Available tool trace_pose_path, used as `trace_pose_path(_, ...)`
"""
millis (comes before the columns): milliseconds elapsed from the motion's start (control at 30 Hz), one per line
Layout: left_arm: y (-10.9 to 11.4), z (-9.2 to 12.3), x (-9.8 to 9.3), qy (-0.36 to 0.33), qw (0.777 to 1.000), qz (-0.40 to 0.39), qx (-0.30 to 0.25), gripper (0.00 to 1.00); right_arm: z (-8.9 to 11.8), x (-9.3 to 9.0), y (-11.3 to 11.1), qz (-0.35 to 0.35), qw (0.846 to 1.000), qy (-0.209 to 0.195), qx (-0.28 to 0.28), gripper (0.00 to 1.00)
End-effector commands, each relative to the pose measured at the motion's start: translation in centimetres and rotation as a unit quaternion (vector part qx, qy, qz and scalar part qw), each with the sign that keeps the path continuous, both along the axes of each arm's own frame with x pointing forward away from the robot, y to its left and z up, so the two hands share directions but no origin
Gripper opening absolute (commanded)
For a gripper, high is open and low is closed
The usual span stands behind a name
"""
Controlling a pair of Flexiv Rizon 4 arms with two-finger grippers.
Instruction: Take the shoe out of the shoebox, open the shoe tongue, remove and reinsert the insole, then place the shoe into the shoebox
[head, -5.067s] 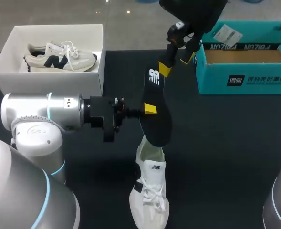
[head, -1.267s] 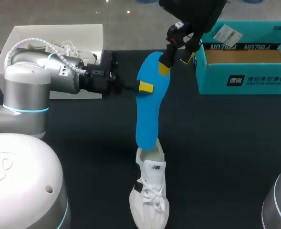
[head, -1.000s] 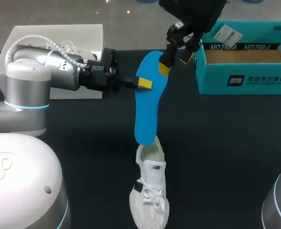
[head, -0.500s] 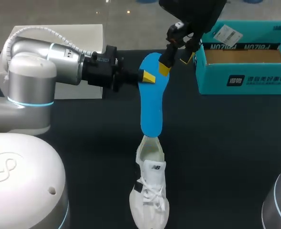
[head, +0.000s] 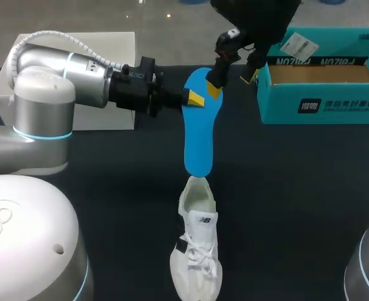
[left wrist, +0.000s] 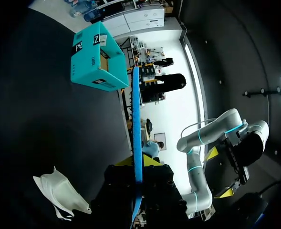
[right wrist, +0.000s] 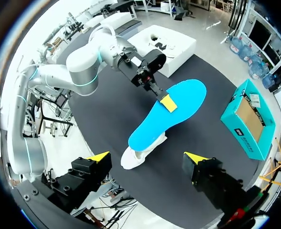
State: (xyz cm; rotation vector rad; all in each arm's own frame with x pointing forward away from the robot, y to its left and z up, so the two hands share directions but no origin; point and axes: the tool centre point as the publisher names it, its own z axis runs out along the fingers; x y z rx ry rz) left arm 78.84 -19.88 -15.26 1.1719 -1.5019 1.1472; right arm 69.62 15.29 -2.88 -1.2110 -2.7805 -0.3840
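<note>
Blue insole [head: 197, 138], bright underside up, hangs above the black surface [head: 297, 207], pinched at one long side, near its broader end, by the left gripper [head: 193, 100]. The left wrist view shows the insole edge-on between that gripper's two yellow tips, so the gripper is closed on it.

The insole's long axis runs nearly in line with the white sneaker [head: 198, 244] below it. Its narrower end sits just over the shoe's heel opening, and I cannot tell whether the two touch. Its broader end points away, toward the far side of the surface. The sneaker lies upright on its sole with its toe toward the robot and its laces facing up.

The right gripper [head: 233, 78] hovers over the insole's broader end with its fingers spread wide and nothing between them. In the right wrist view the insole lies well ahead of that gripper.

Judging from this, reinsertion turns on the left arm, which alone holds the insole, sliding it along this shared line into the shoe's opening.

An open teal shoebox [head: 322, 103] stands on the right side, well apart from the sneaker.
</note>
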Motion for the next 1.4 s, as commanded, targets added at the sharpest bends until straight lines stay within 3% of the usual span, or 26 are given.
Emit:
trace_pose_path(33,0.0,0.0,0.1,0.000,1.000,-0.001,0.000,0.00,1.0,-1.0,0.0,-0.010,1.000,-0.019,-0.013,1.00)
trace_pose_path(933,0.0,0.0,0.1,0.000,1.000,-0.001,0.000,0.00,1.3,-0.9,0.2,-0.017,1.000,-0.014,-0.015,1.00)
trace_pose_path(1067,1.5,2.1,-0.6,-0.165,0.985,-0.023,-0.039,0.00,1.3,-0.9,0.2,-0.017,1.000,-0.014,-0.015,1.00)
trace_pose_path(1167,2.4,2.4,-1.9,-0.236,0.969,-0.054,-0.045,0.00,1.3,-0.9,0.2,-0.017,1.000,-0.014,-0.015,1.00)
trace_pose_path(1400,3.3,1.6,-4.4,-0.304,0.950,-0.042,-0.055,0.00,1.3,-0.9,0.2,-0.017,1.000,-0.014,-0.015,1.00)
